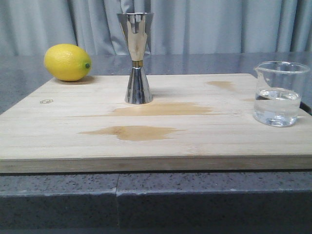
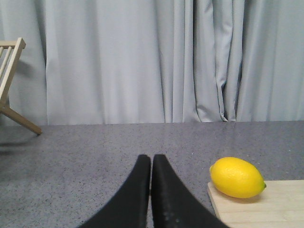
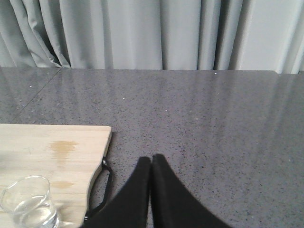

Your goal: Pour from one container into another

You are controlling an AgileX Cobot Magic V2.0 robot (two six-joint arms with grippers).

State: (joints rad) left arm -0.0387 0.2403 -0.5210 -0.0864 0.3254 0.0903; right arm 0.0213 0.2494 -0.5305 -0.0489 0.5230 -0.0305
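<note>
A clear glass beaker [image 1: 279, 93], holding some clear liquid, stands upright at the right end of the wooden board [image 1: 195, 139]. The steel hourglass jigger [image 1: 137, 58] with a gold waist band stands upright near the board's back middle. Neither gripper shows in the front view. My left gripper [image 2: 151, 159] is shut and empty over the grey counter, left of the board. My right gripper [image 3: 152, 159] is shut and empty over the counter, right of the board, with the beaker [image 3: 29, 202] off to its side.
A yellow lemon [image 1: 67, 62] lies on the board's back left corner, also seen as the lemon [image 2: 237, 177] from the left wrist. Wet stains [image 1: 134, 131] mark the board. A black handle loop [image 3: 105, 183] hangs off its right edge. A wooden rack [image 2: 10, 80] stands far left. Grey curtains hang behind.
</note>
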